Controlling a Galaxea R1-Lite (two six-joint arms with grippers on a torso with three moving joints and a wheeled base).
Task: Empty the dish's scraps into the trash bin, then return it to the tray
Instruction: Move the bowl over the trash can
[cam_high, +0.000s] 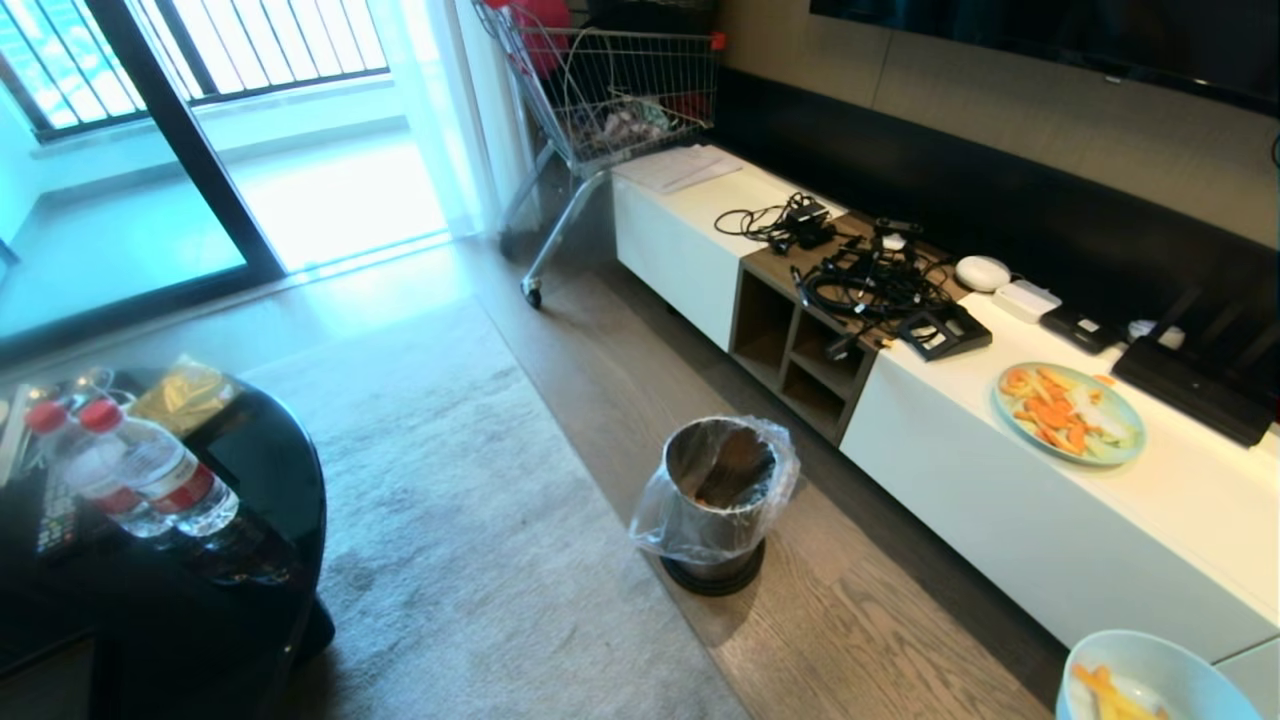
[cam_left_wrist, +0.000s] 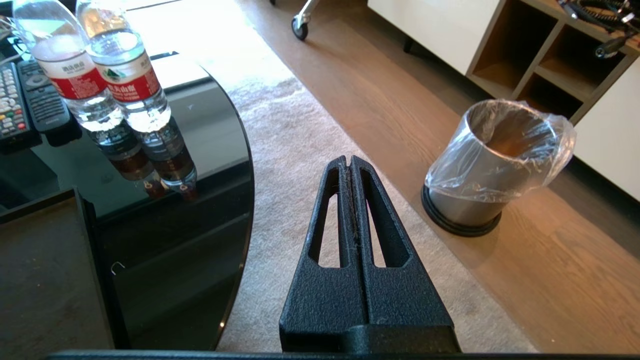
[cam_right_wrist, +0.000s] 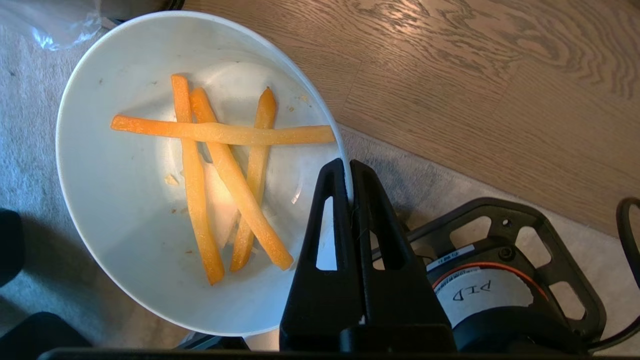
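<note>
You had the right gripper (cam_right_wrist: 348, 172) clenched on the rim of the dish (cam_right_wrist: 125, 200), 1 finger inside and 1 outside, holding it above the rug's edge and the wood floor. 4 scraps (cam_right_wrist: 225, 134) lay crossed in it. The trash bin (cam_high: 718, 500) stood on the floor near the white cabinet (cam_high: 1080, 540). Your left gripper (cam_left_wrist: 350, 165) hung pressed shut and empty over the rug, beside the tray (cam_left_wrist: 45, 270) on the black table (cam_left_wrist: 200, 150).
</note>
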